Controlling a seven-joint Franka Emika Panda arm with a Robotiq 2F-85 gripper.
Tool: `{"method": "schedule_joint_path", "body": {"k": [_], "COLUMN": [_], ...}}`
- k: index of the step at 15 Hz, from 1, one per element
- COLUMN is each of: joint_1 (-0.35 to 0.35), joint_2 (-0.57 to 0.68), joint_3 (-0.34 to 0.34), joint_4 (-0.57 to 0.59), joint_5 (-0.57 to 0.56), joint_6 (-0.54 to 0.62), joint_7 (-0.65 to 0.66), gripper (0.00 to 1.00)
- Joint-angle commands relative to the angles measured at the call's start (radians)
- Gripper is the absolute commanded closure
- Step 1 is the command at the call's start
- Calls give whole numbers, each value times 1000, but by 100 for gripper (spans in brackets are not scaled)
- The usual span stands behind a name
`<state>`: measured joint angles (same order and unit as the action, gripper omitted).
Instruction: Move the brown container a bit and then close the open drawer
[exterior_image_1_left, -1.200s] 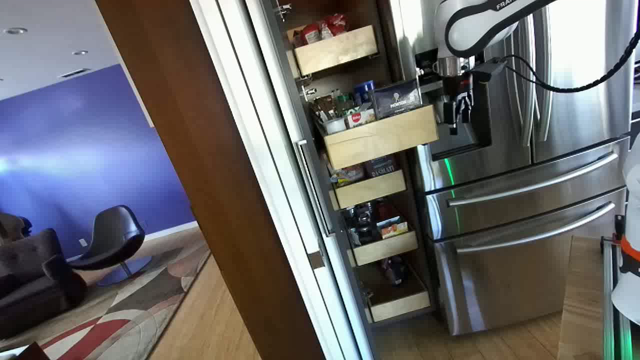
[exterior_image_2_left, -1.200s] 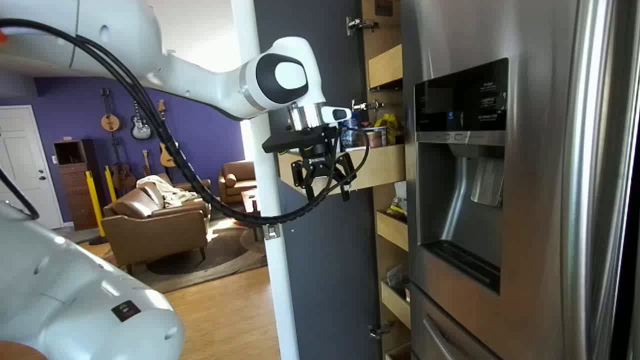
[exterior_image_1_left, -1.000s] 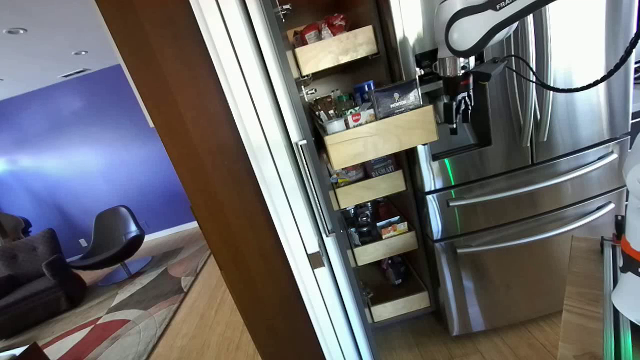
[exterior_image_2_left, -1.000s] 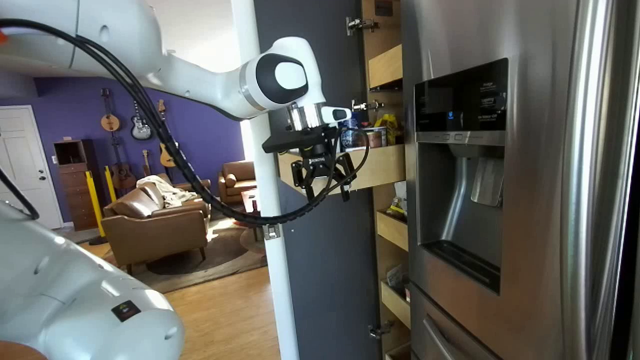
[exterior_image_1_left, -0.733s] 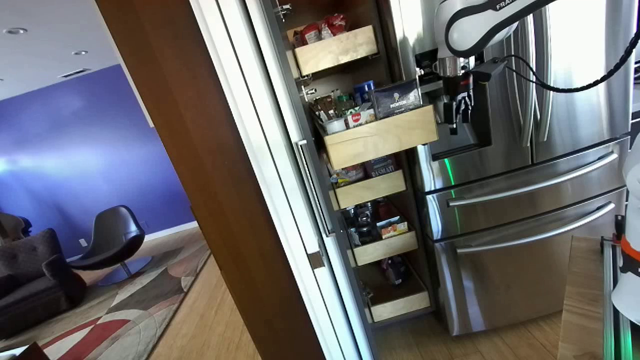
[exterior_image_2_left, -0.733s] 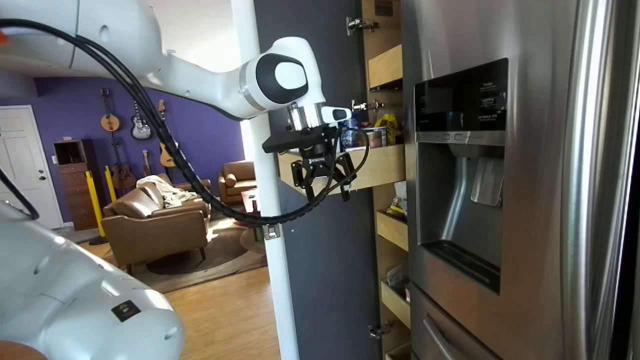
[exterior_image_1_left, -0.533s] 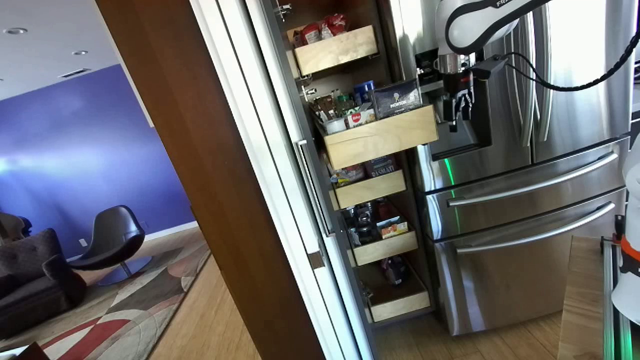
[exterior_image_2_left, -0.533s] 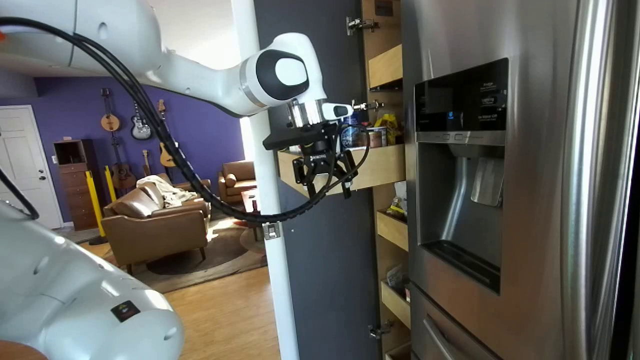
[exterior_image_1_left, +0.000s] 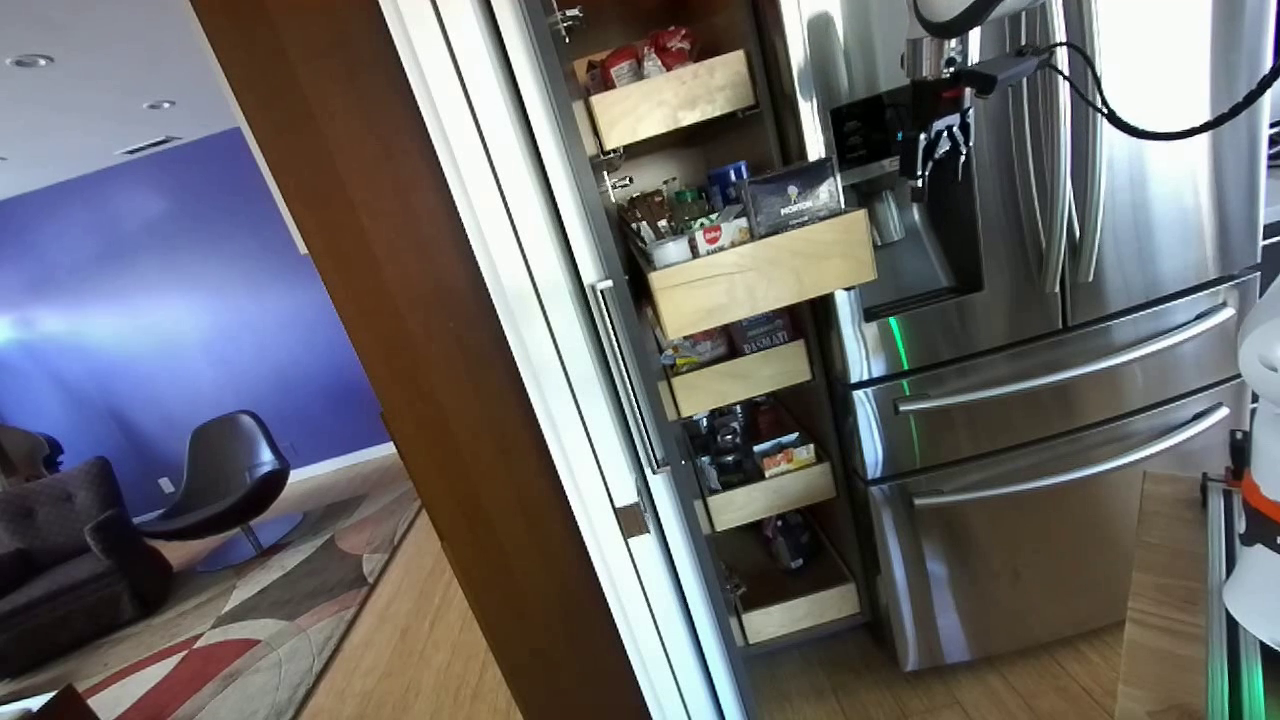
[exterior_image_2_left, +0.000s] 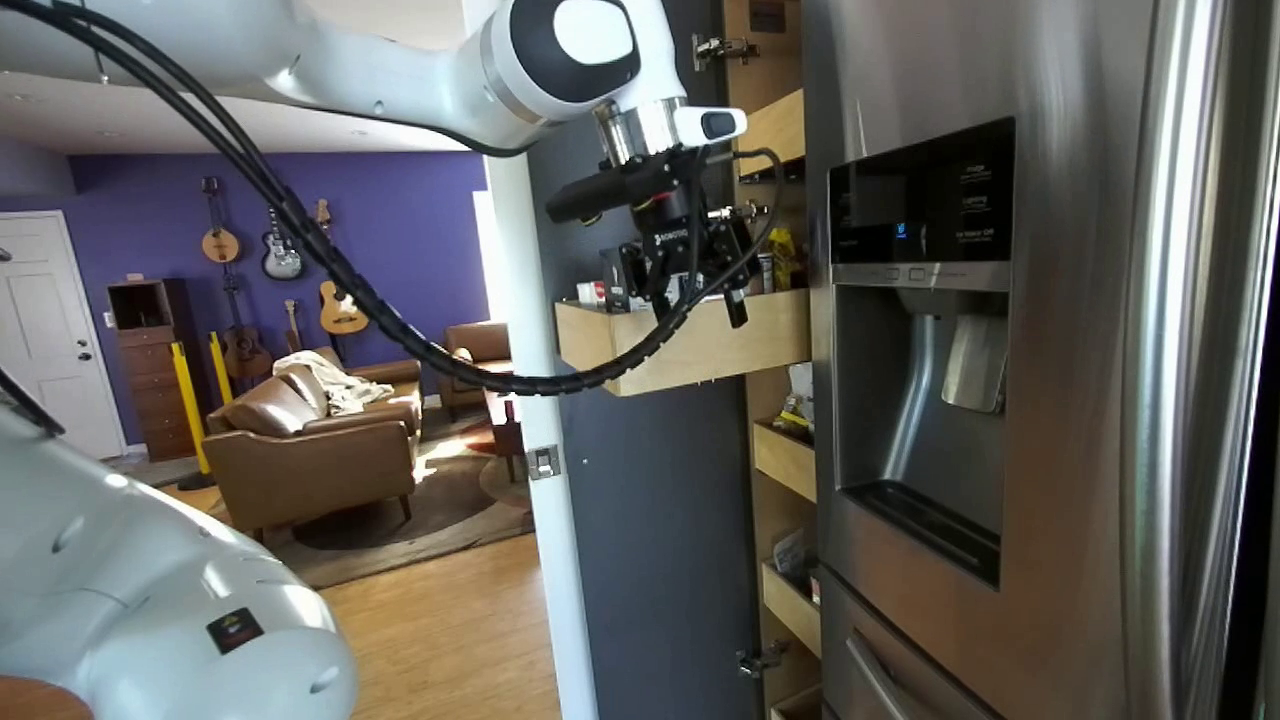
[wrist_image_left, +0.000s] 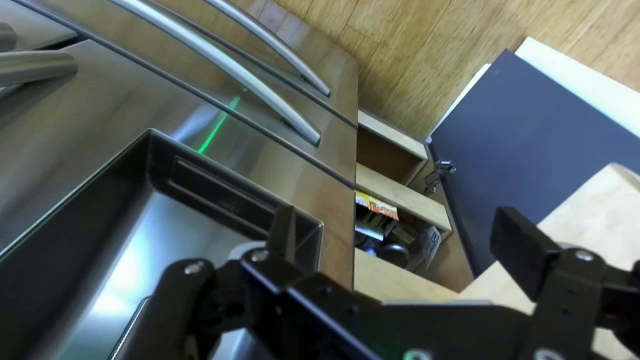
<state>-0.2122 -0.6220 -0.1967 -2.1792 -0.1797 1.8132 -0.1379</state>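
Note:
The open drawer (exterior_image_1_left: 762, 275) is pale wood, pulled out past the drawers above and below it. It also shows in an exterior view (exterior_image_2_left: 700, 345) and at the right of the wrist view (wrist_image_left: 600, 215). It holds a dark Morton box (exterior_image_1_left: 795, 197), a blue can (exterior_image_1_left: 728, 183) and several jars. Brownish jars (exterior_image_1_left: 650, 210) stand at its left; I cannot tell which thing is the brown container. My gripper (exterior_image_2_left: 700, 308) is open and empty, in front of the drawer at about its rim height. It also shows in an exterior view (exterior_image_1_left: 940, 172) and the wrist view (wrist_image_left: 400, 237).
A steel fridge (exterior_image_1_left: 1000, 560) with a recessed dispenser (exterior_image_2_left: 920, 400) stands beside the pantry. A dark cabinet door (exterior_image_2_left: 660, 540) stands open on the other side. More pale drawers (exterior_image_1_left: 740, 378) sit above and below. My cable (exterior_image_2_left: 450, 365) loops past the gripper.
My gripper has risen from below the drawer's rim to about rim height. It has moved to the right in both exterior views. It stays open; the drawer has not moved.

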Motion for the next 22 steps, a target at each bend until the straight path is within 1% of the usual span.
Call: {"method": "schedule_joint_path", "body": {"k": [1, 3, 7, 10, 13, 14, 17, 21, 22], "joint_1": [16, 40, 128, 196, 252, 209, 225, 226, 219], "joint_2": [2, 10, 52, 100, 150, 105, 145, 151, 168], "joint_3": [-18, -20, -33, -45, -66, -31, -39, -43, -44], "joint_4": [98, 156, 303, 402, 475, 411, 454, 460, 474], "joint_5": [13, 13, 40, 94, 177, 131, 162, 165, 164], "joint_6": [-13, -4, -87, -142, -183, -133, -151, -154, -136], "joint_7": [-8, -58, -247, -359, -466, -394, -440, -450, -431], "gripper": [0, 0, 0, 0, 0, 0, 0, 0, 0]}}
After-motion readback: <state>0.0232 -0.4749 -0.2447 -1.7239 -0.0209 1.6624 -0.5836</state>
